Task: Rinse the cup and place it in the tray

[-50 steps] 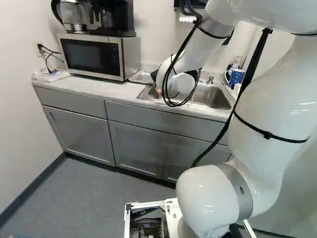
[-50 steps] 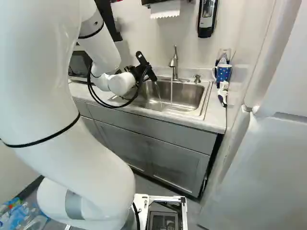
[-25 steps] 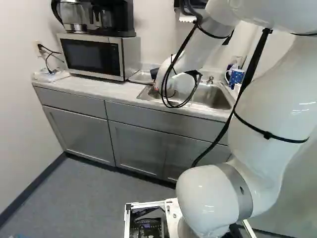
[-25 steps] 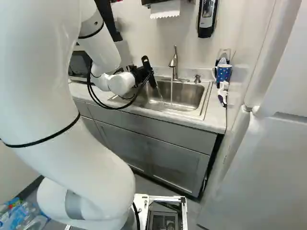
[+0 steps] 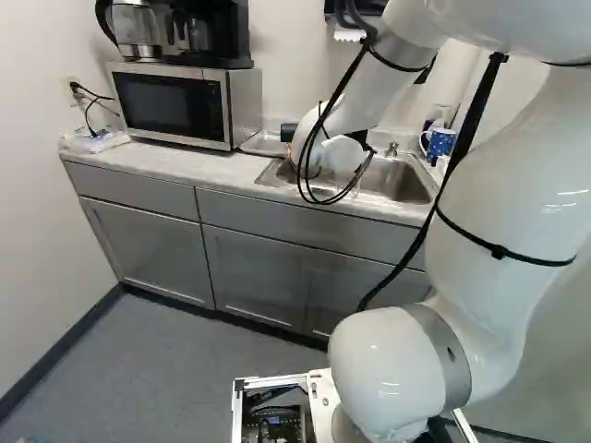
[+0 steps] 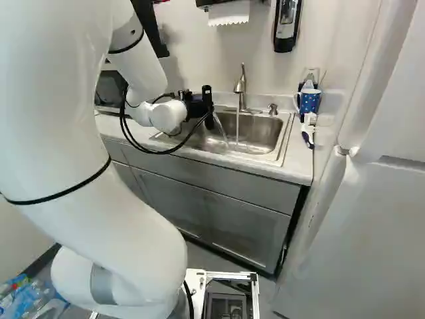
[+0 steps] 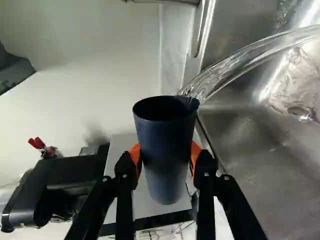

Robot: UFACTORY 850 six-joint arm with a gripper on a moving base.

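In the right base view my gripper (image 6: pixel 196 106) is over the left part of the sink (image 6: pixel 265 136). Seen from the wrist, the gripper (image 7: pixel 165 154) is shut on a dark blue cup (image 7: pixel 162 160), an orange pad on either side of it. The cup is tilted, and water (image 7: pixel 240 61) pours over its rim into the metal basin. A separate stream (image 6: pixel 237 129) runs down from the faucet (image 6: pixel 241 85). Between microwave and sink lies a flat metal tray (image 5: pixel 264 143), partly hidden by the microwave and arm.
The microwave (image 5: pixel 175 103) stands left of the sink, a coffee maker (image 5: pixel 208 32) on top. At the sink's right are a blue dotted mug (image 6: pixel 309 101), a brush (image 6: pixel 308 129) and a soap pump (image 6: pixel 273 109). A soap dispenser (image 6: pixel 287 25) hangs on the wall.
My gripper has turned about the wrist, cup with it; its dark end has swung from slanted to nearly upright and slightly lower in the right base view. Water still pours beside it.
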